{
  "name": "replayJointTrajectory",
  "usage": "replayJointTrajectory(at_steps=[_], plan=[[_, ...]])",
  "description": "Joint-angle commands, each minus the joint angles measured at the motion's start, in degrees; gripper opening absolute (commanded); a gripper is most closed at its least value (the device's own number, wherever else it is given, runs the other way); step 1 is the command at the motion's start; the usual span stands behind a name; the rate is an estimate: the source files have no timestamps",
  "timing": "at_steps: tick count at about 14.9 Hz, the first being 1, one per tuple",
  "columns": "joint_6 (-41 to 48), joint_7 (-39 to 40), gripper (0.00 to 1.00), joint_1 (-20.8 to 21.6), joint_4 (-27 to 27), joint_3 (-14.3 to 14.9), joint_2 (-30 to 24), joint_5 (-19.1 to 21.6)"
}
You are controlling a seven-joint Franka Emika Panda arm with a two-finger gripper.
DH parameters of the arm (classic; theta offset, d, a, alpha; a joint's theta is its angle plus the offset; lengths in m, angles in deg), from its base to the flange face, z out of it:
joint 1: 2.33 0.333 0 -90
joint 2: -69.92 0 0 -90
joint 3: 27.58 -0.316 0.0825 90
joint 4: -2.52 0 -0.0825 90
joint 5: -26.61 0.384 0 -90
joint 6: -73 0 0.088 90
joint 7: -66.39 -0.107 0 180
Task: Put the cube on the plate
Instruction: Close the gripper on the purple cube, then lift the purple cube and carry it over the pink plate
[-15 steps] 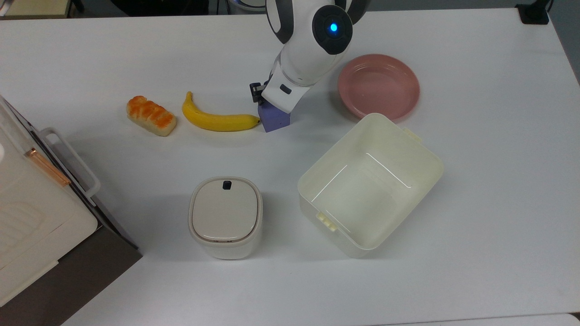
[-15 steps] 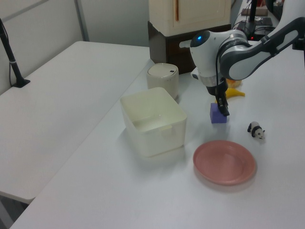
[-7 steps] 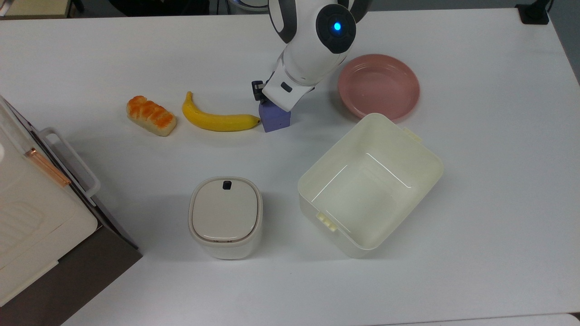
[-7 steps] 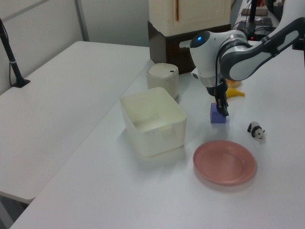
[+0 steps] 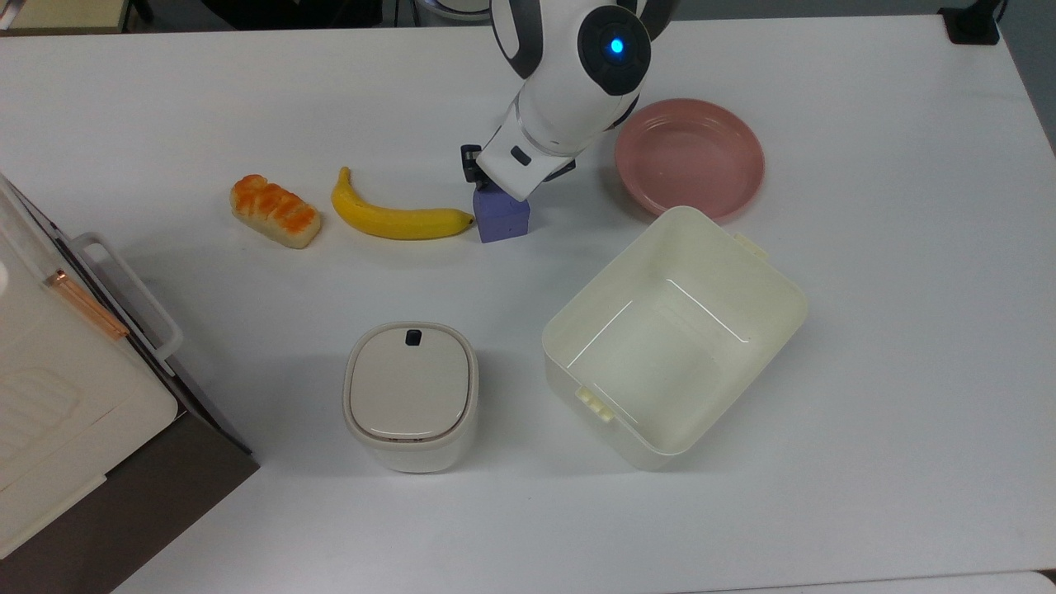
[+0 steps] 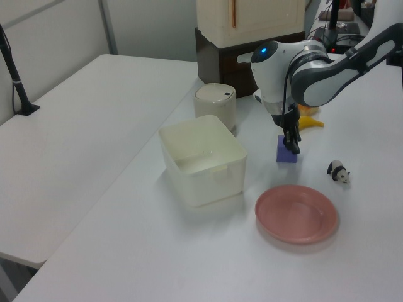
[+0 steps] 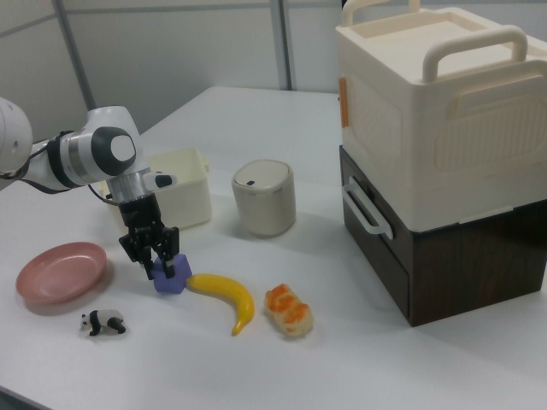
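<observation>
Gripping the small matte purple-blue cube [image 7: 170,278], claw [image 7: 159,261] has not lifted it off white surface [image 5: 866,330]; round pink plate [image 5: 690,156] empty.

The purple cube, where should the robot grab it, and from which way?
From above, pinching two opposite flat side faces of the cube. It sits flat on the table, with its top free. The banana tip lies close on the top view's left, so the faces clear of it look safest. The gripper is already there.

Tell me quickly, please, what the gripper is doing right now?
Gripper: shut on the cube, which still sits on the table.
</observation>
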Motion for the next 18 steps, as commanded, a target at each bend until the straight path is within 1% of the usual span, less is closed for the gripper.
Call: replayJointTrajectory(at_steps=[1, 5, 6, 8, 10, 11, 12, 16, 18], plan=[[-2.25, -1.48, 0.0, -0.04, 0.54, -0.3, -1.02, -0.98], [-1.72, -1.39, 0.0, 0.39, -0.17, -0.39, -3.91, -0.63], [-1.72, -1.48, 0.0, 0.48, -0.25, -0.83, -4.71, -0.45], [-0.67, -1.91, 0.0, 0.31, -0.25, -3.37, -6.03, -0.45], [3.36, -2.0, 0.0, 0.48, -1.39, -5.74, -6.65, -0.36], [4.95, -2.09, 0.0, 0.48, -1.57, -7.32, -6.91, -0.36], [5.66, -2.44, 0.0, 0.4, -1.83, -9.95, -7.26, -0.36], [6.02, -8.05, 0.0, 0.4, -1.92, -16.11, -7.0, -0.36], [6.02, -10.78, 0.0, 0.74, -3.14, -18.14, -6.21, -0.36]])
